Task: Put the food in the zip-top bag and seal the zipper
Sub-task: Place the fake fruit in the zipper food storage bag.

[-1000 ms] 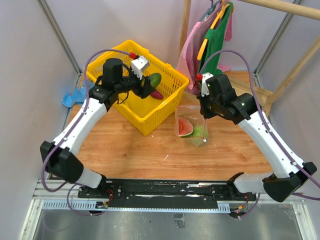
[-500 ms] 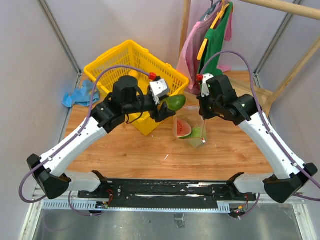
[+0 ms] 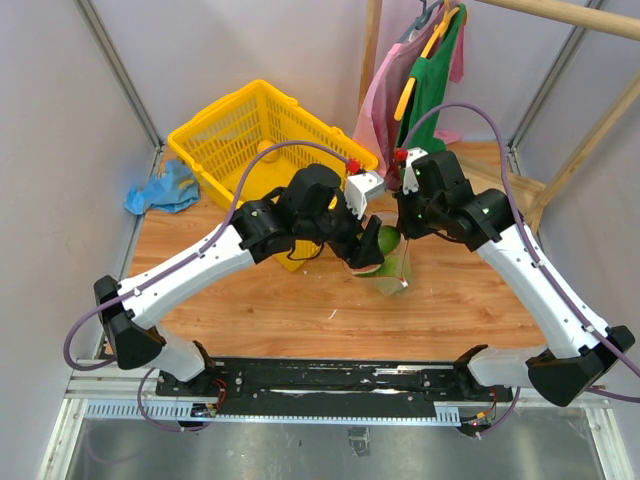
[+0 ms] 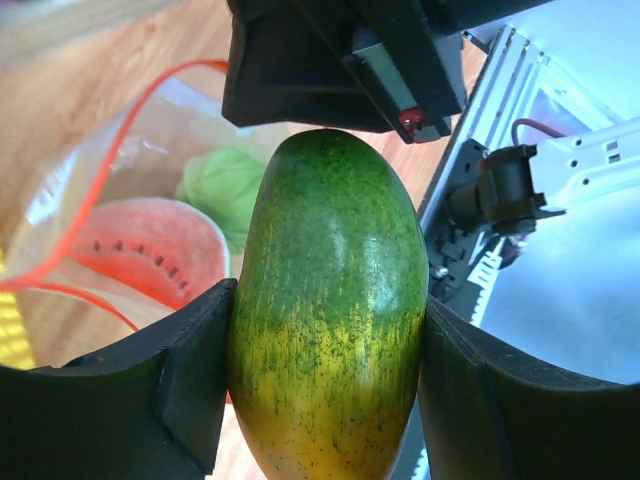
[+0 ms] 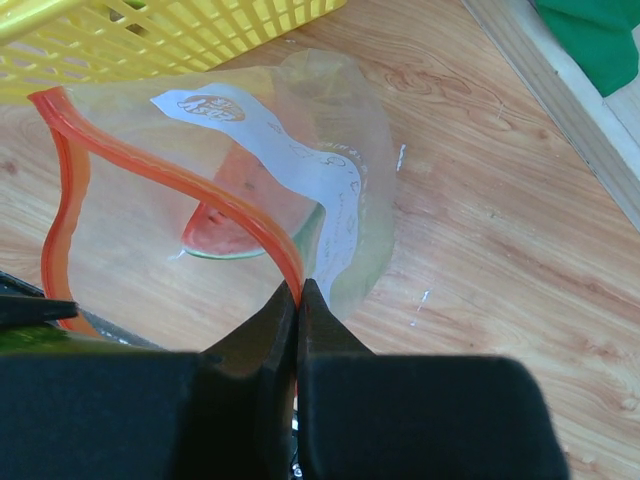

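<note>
My left gripper (image 4: 325,390) is shut on an oval speckled green fruit (image 4: 325,300) that fades to yellow at one end. It holds the fruit just above the open mouth of the clear zip-top bag (image 3: 398,272). The top view has the fruit (image 3: 388,239) next to my left gripper (image 3: 372,238). Inside the bag lie a red watermelon wedge (image 5: 240,215) and a pale green piece (image 4: 222,185). My right gripper (image 5: 298,290) is shut on the red-orange zipper (image 5: 150,165) and holds the bag's mouth open.
A yellow plastic basket (image 3: 215,125) stands at the back left, close behind the bag. A blue cloth (image 3: 160,190) lies left of it. Clothes on hangers (image 3: 425,70) hang from a wooden rack at the back right.
My left arm has carried the green fruit from the basket rightwards to the bag's mouth. The right arm and the bag have stayed put.
</note>
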`<state>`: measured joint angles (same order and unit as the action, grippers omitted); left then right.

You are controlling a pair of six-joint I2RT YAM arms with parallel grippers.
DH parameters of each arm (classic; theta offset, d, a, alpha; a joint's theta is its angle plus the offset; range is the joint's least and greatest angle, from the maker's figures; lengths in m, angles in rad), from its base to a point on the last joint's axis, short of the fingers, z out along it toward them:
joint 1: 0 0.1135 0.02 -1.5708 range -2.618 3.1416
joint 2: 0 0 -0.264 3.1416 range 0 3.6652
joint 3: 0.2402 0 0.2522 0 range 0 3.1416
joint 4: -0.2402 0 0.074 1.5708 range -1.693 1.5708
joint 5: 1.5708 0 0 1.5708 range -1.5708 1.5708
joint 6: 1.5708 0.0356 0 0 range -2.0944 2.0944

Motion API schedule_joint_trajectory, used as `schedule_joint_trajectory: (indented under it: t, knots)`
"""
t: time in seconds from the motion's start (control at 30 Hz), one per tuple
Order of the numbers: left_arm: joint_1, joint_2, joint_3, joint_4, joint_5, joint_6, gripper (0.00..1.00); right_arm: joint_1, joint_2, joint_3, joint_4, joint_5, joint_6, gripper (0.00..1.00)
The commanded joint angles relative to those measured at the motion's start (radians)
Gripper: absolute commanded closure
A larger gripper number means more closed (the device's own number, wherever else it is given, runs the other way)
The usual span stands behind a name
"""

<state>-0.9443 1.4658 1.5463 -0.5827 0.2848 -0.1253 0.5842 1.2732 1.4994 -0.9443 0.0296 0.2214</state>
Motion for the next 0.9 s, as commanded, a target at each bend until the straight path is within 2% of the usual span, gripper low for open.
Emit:
schedule_joint_trajectory:
  t: [0.0,0.13,0.3,0.43,0.57,0.87]
  knots:
    - [-0.008,0.007,0.016,-0.023,-0.048,-0.246,1.00,0.009,-0.032,-0.014,0.036,0.018,0.045,0.99]
    - [-0.008,0.019,0.004,-0.024,-0.053,-0.341,0.99,0.011,-0.051,-0.047,0.070,0.016,0.074,0.99]
    - [-0.007,0.108,0.075,-0.125,-0.064,-0.381,0.96,0.015,-0.073,-0.074,0.092,0.028,0.092,0.99]
    - [-0.007,0.156,0.105,-0.171,-0.074,-0.402,0.79,0.018,-0.088,-0.092,0.102,0.027,0.105,0.99]
    - [-0.007,0.164,0.122,-0.174,-0.137,-0.417,0.67,0.022,-0.099,-0.103,0.104,0.027,0.111,0.99]
    - [-0.006,0.208,0.142,-0.163,-0.266,-0.423,0.49,0.026,-0.107,-0.111,0.107,0.026,0.115,0.99]
